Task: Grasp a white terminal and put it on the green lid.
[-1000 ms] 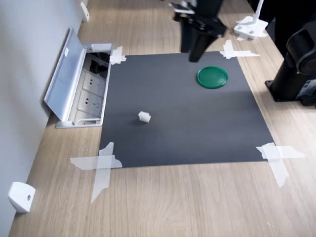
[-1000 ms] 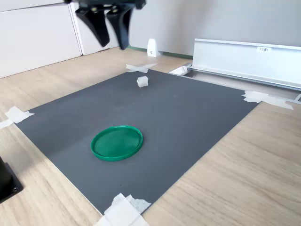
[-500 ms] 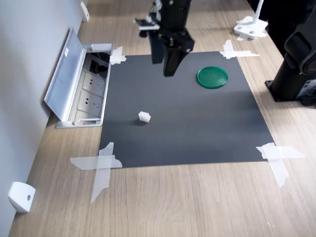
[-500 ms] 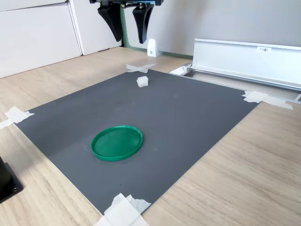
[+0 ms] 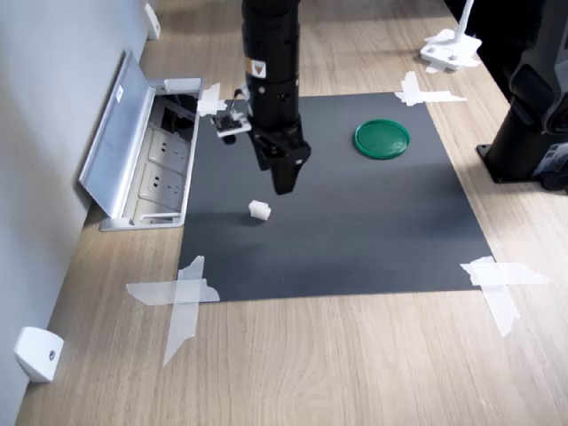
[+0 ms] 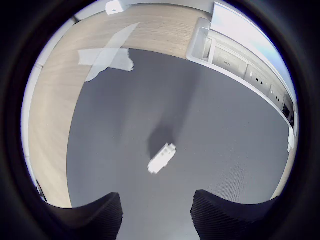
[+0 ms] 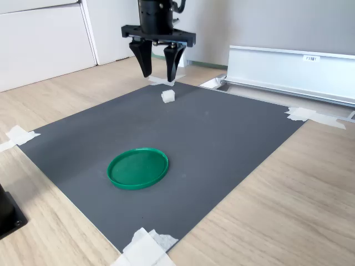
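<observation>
Gripper [image 7: 159, 76] hung w/ jaws apart, just above the white terminal [image 7: 168, 96] at the mat's far side in the second exterior view. Tiny block, so prob gets knocked if descent's off-center.

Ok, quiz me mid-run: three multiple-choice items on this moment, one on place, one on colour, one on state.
1. Where is the terminal?
A. on the lid
B. on the dark mat
C. in the gripper

2. What colour is the lid?
A. green
B. red
C. yellow

3. How is the gripper?
A. shut on the terminal
B. open, empty
C. shut, empty

Answers:
1 B: the terminal lies on the mat, apart from the lid.
2 A: the disc shows dark green in both exterior views.
3 B: the gripper has its fingers spread above the terminal, nothing between them.
</observation>
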